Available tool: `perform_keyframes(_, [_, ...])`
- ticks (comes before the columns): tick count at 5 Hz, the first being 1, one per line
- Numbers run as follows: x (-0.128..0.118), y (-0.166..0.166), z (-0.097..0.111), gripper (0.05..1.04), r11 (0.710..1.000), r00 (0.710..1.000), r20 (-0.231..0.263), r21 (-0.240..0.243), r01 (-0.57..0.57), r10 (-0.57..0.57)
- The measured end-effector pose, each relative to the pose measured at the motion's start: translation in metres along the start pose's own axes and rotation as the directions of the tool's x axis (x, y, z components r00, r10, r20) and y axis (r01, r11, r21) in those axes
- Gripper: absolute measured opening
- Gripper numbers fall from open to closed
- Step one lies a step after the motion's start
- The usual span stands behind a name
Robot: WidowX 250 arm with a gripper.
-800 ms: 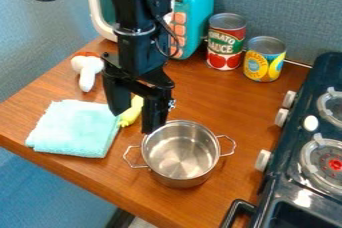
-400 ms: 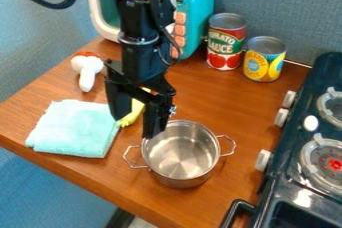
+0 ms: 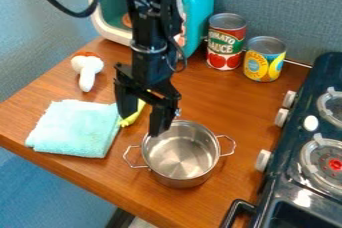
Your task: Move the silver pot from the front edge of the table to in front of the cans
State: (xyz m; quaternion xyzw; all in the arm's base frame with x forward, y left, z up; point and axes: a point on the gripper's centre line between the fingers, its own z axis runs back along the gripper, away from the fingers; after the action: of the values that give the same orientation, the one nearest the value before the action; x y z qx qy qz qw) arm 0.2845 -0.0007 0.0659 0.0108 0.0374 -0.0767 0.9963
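At the near edge of the view, toward the right, is the dark handle [image 3: 237, 212] of the stove [image 3: 277, 187], which has pale knobs [image 3: 262, 160] down its left side and round burners on top. Left of it, on the wooden table [image 3: 220, 97], the steel pot [image 3: 180, 164] stands upright with its mouth up and a wire loop on either side. A folded aqua towel [image 3: 75, 129] lies to the pot's left. The gripper [image 3: 141, 125] hangs pointing down, its fingers spread well apart with nothing clasped between them, one tip over the pot's left back rim; whether it touches, I cannot tell. Behind the fingers lies a yellow thing [image 3: 135, 114], partly hidden, by the towel's right edge. Farther back on the left is a white toy mushroom [image 3: 87, 69] with an orange cap. Beyond, the yellow can [image 3: 264, 59] and the red can [image 3: 226, 42] stand upright, right of the teal toy microwave [image 3: 194, 2], near the wall [image 3: 280, 2]
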Motion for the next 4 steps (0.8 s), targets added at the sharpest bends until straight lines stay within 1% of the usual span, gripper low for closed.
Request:
perform_keyframes(1, [0.011,-0.005,-0.027,1.001,0.997,0.999,-0.025,-0.056,0.045,-0.046])
perform_keyframes(2, [0.019,0.002,-0.036,1.001,0.996,1.000,-0.012,-0.086,0.028,-0.029])
perform_keyframes(3, [0.022,0.004,-0.046,0.965,0.996,0.999,-0.027,-0.085,0.020,-0.022])
perform_keyframes(4, [0.022,0.005,-0.047,0.691,0.997,0.999,-0.033,-0.077,0.011,-0.013])
